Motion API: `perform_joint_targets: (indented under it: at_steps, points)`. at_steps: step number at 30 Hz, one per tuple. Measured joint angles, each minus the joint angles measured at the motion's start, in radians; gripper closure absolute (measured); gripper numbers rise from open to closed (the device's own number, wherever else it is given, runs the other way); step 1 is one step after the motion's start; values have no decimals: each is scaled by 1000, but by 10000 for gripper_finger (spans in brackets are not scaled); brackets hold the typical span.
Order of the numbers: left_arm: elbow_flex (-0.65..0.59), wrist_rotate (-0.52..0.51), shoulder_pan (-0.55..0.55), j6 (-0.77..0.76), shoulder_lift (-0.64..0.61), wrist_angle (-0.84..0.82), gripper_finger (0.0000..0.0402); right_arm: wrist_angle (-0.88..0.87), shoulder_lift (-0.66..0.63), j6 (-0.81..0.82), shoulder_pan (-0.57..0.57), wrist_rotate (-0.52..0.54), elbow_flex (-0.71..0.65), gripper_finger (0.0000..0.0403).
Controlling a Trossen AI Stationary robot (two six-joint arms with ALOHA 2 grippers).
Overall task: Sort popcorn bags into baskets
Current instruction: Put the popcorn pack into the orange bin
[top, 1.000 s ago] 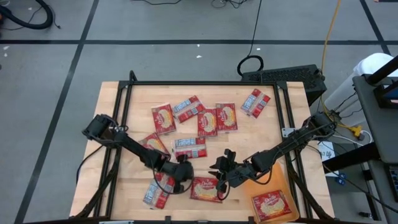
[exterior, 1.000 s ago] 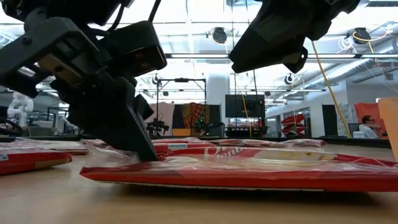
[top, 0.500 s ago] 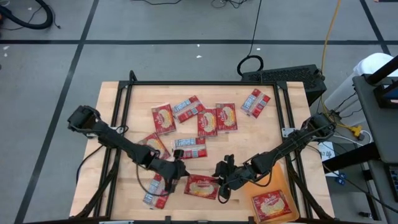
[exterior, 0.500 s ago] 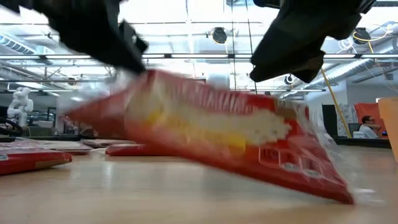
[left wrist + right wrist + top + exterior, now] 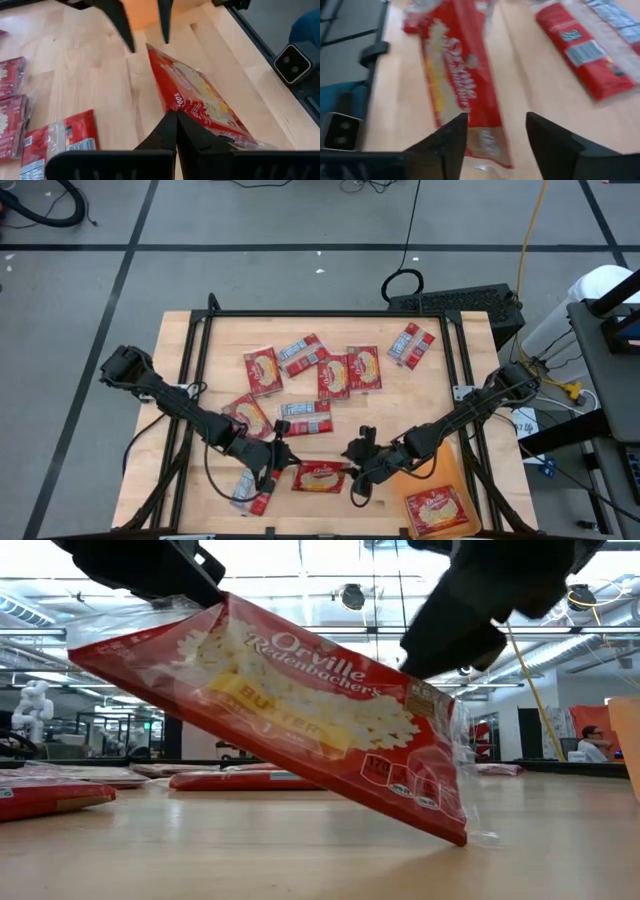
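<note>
lifted since 0.5 s ago: flat red popcorn bag w/ yellow butter picture point(image 5: 290, 710), one edge up, tilted over front of wooden table point(image 5: 200, 380). left gripper point(image 5: 172, 125) clamped on it; right gripper point(image 5: 495, 130) fingers apart, just beside.

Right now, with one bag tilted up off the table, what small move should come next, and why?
Probably the right gripper closes on the raised bag. The left gripper pinches one edge, the far corner rests on the table, and the right fingers stand open beside it. The basket lies on the right arm's side.
</note>
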Motion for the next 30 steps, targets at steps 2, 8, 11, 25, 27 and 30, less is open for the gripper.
perform_joint_targets:
  at_steps: [2,8,11,25,27,30]
  points:
    - [0,0,0,-3,0,0,401,8,0,6,-1,16,-22,189]
    - [0,-7,-2,1,0,5,401,303,1,36,-13,-67,-173,192]
    - [0,-8,-2,2,0,6,401,445,1,38,-12,-68,-232,228]
    - [1,-37,-2,-2,0,53,391,494,-16,14,-23,-127,-254,391]
    - [1,-30,-2,-29,0,51,375,468,-39,14,-23,-144,-250,398]
    - [1,-26,-1,-70,0,51,337,369,-91,27,-23,-144,-230,400]
